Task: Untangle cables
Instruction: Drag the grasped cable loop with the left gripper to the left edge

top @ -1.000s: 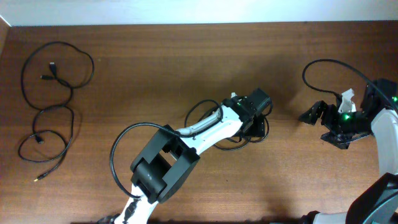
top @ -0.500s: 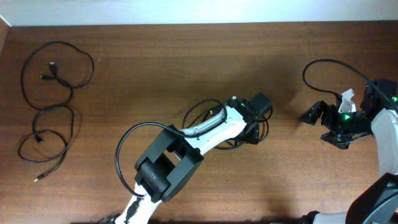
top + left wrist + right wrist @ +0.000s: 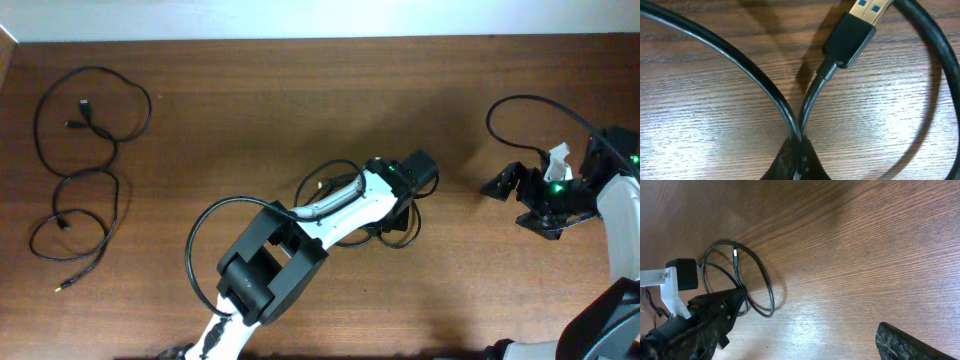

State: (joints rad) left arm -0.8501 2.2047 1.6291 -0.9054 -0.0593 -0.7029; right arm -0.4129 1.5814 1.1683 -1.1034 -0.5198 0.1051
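Note:
A tangle of black cables (image 3: pixel 345 185) lies mid-table, partly hidden under my left arm. My left gripper (image 3: pixel 404 207) is down at its middle, shut on two strands of one cable (image 3: pixel 765 82) that meet between the fingertips (image 3: pixel 797 159). Just beyond the pinch lies a black USB plug (image 3: pixel 852 35) with a gold and blue end. Another set of thin cables (image 3: pixel 80 160) lies in loose loops at the far left. My right gripper (image 3: pixel 512 203) hovers open at the right of the table, empty (image 3: pixel 810 330). From there, the central cable loop (image 3: pixel 757 287) shows to its left.
A thicker black wire (image 3: pixel 525 105) arcs from the right arm over the table's back right. The left arm's white link (image 3: pixel 340 210) stretches diagonally from the front edge to the centre. Bare wood lies between the two cable groups.
My left gripper has closed on the cable strands in the central tangle, and the loops there have shifted slightly. The right arm has stayed put.

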